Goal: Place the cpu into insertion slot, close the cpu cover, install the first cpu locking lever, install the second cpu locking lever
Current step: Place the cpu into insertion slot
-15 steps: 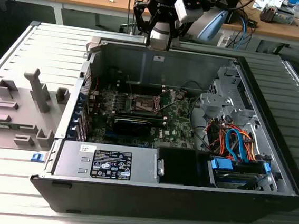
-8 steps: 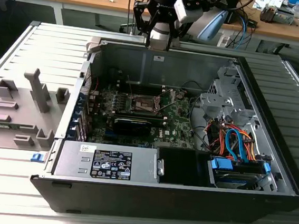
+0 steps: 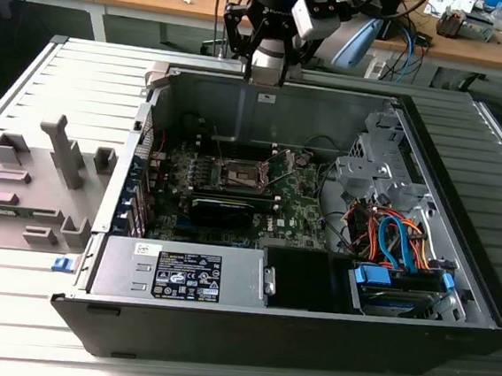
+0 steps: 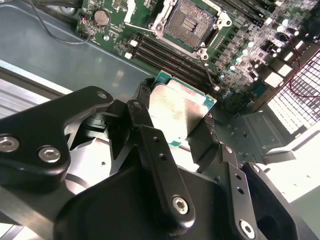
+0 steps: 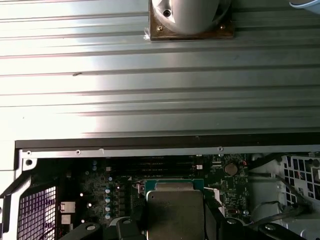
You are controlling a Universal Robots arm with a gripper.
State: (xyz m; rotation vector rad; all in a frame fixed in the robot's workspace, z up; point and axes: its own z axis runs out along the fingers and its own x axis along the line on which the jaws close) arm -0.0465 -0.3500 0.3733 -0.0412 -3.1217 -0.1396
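The gripper pinches the cpu between two matte black fingers, one against each opposite edge. The chip is a flat square with a dull silver-grey metal lid on a thin green substrate. It hangs above the green motherboard, well apart from the insertion slot, a square socket with a dark brownish pin field and a thin bright metal border. In the first wrist view, the picture's edge cuts off part of the chip. In the exterior view, the gripper is above the far wall of the open computer case; socket detail is hard to read there.
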